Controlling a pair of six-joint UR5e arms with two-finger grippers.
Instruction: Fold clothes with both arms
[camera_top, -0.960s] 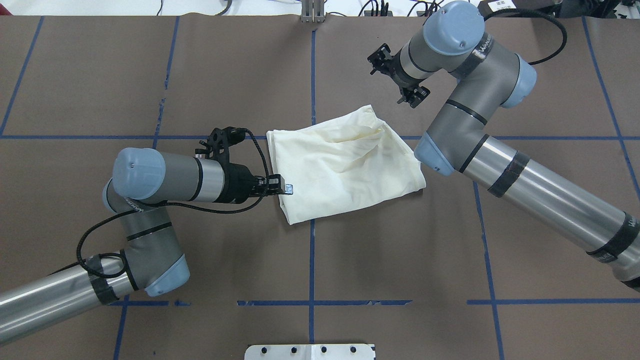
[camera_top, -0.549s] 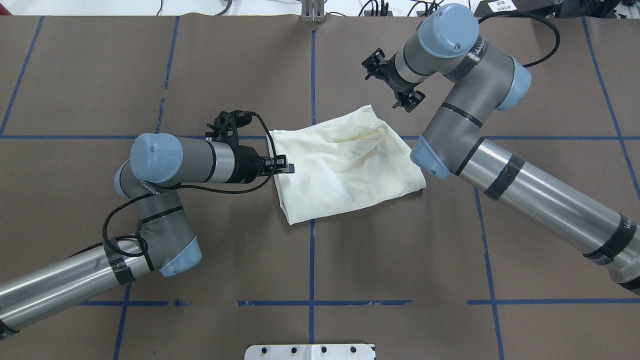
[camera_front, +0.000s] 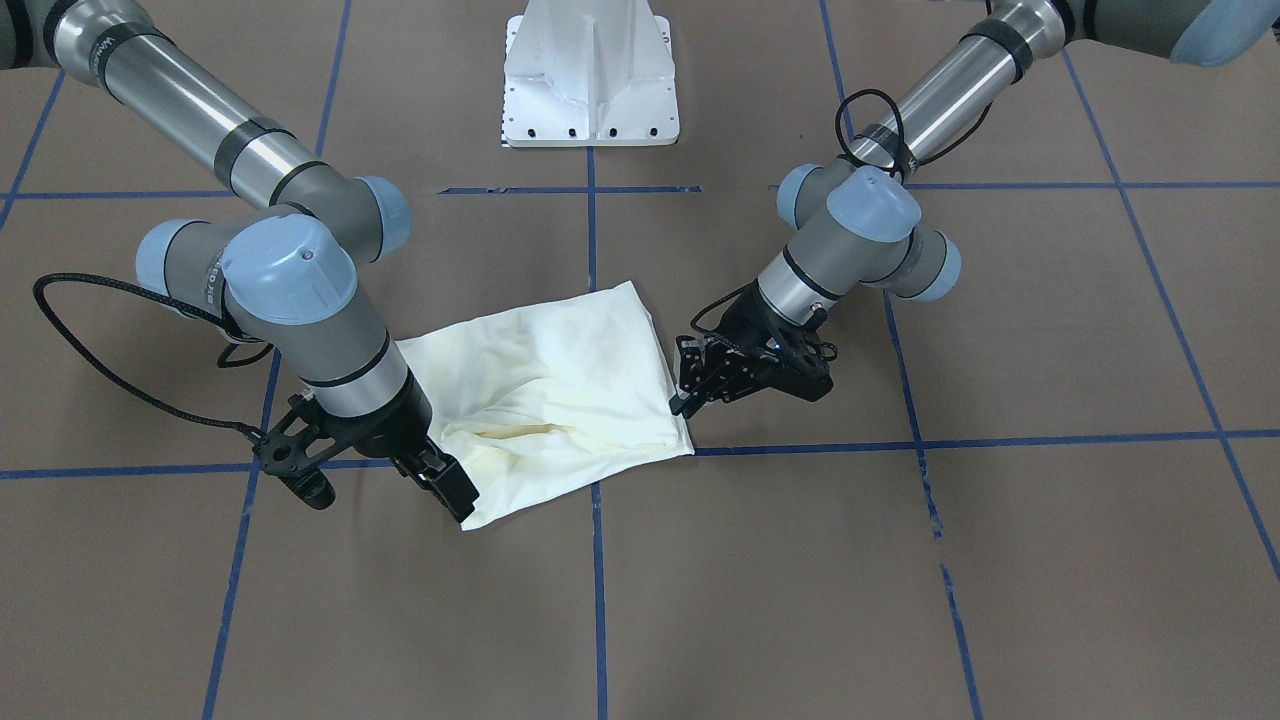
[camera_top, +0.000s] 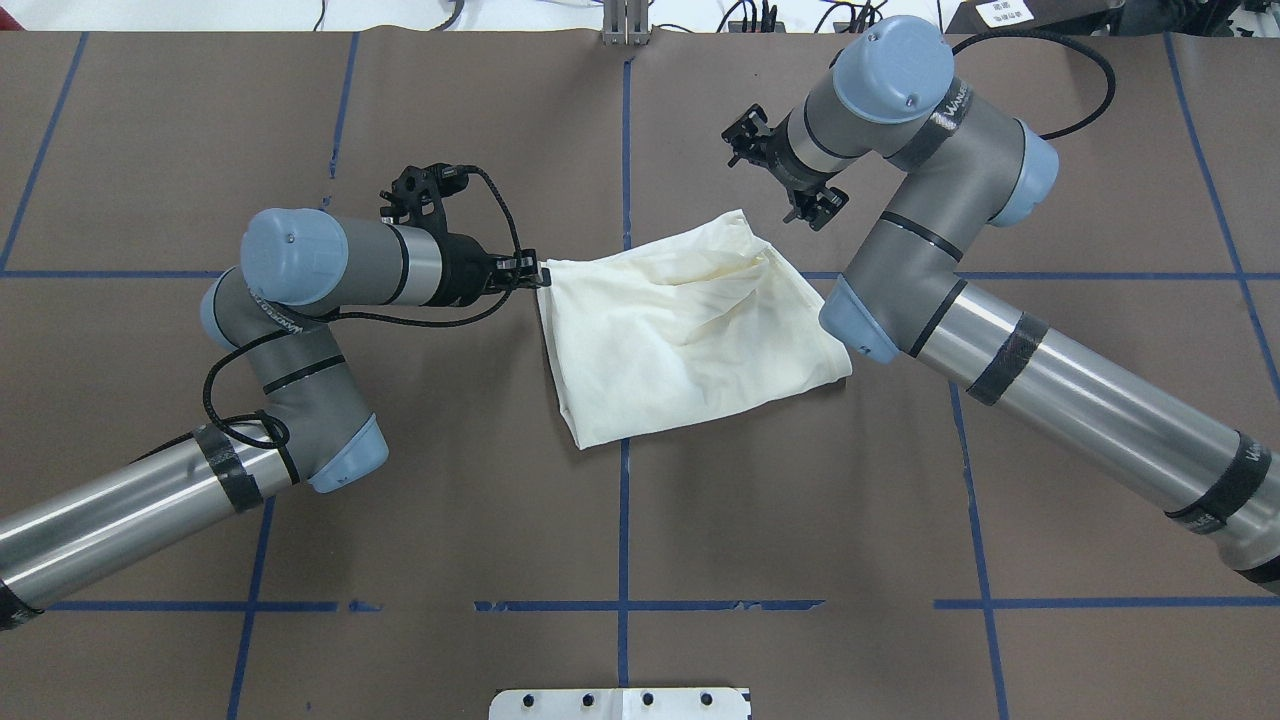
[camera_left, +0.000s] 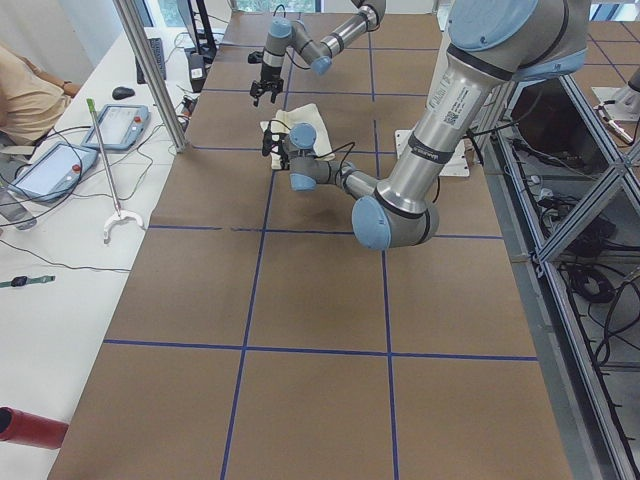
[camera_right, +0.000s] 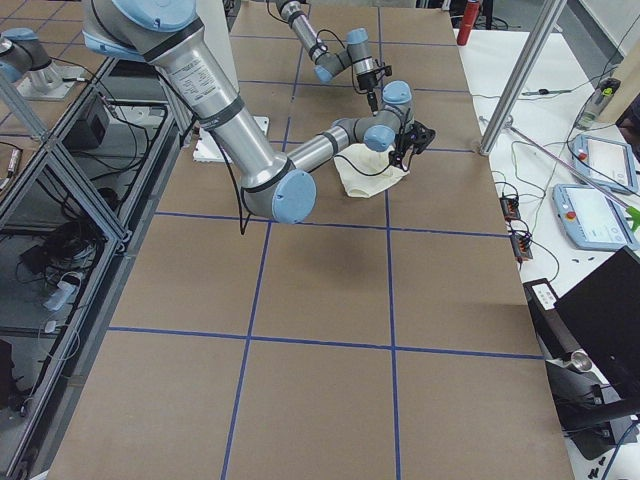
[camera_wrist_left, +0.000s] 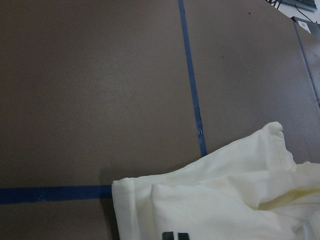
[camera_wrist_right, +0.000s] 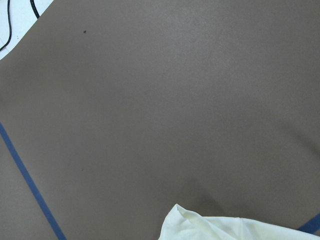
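The clothes, one cream T-shirt (camera_top: 680, 340) (camera_front: 560, 390), lie folded and creased in a rough rectangle at the table's middle, with no print showing. My left gripper (camera_top: 538, 273) (camera_front: 682, 400) slants down, its tips at the shirt's far-left corner. In the left wrist view two dark fingertips (camera_wrist_left: 175, 235) sit close together over the cloth (camera_wrist_left: 225, 205), so it looks shut, and I see no cloth pinched. My right gripper (camera_front: 462, 508) points down at the shirt's far-right corner. It shows plainly in the overhead view. It is open.
Blue tape lines (camera_top: 624, 500) cross the brown table cover. The white pedestal base (camera_front: 590, 80) stands on the robot's side. Off the table's far edge there are a metal pole (camera_left: 150, 70), tablets (camera_left: 120, 125) and a seated person (camera_left: 25, 95).
My left gripper has slid along the shirt's left edge, from its middle to the far-left corner. The right wrist has shifted slightly left. The shirt has not moved.
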